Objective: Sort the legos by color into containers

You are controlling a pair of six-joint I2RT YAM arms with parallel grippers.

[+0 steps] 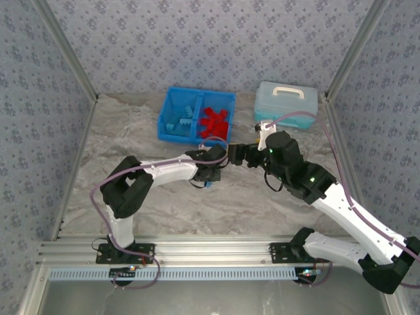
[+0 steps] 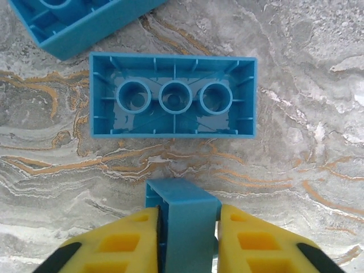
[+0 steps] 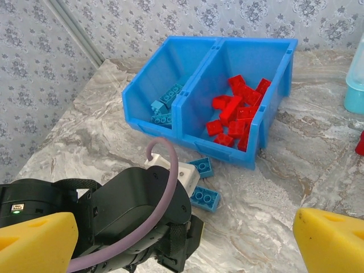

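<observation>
My left gripper [image 2: 187,239] is shut on a light blue lego [image 2: 185,219], its yellow fingers [image 2: 133,242] pressed on both sides just above the marble table. A second blue lego [image 2: 173,96] lies hollow side up right ahead, and another [image 2: 74,23] lies at the top left. In the top view the left gripper [image 1: 210,176] sits in front of the blue bin [image 1: 164,111]. The bin's left compartment [image 3: 166,105] holds blue legos, the right one [image 3: 236,114] red ones. My right gripper [image 3: 186,224] is open, hovering to the right of the left gripper.
Two blue legos [image 3: 202,166] [image 3: 206,198] lie on the table in front of the bin. A pale blue lidded case [image 1: 286,102] stands at the back right. A small red object [image 3: 360,145] shows at the right edge. Patterned walls close the table in.
</observation>
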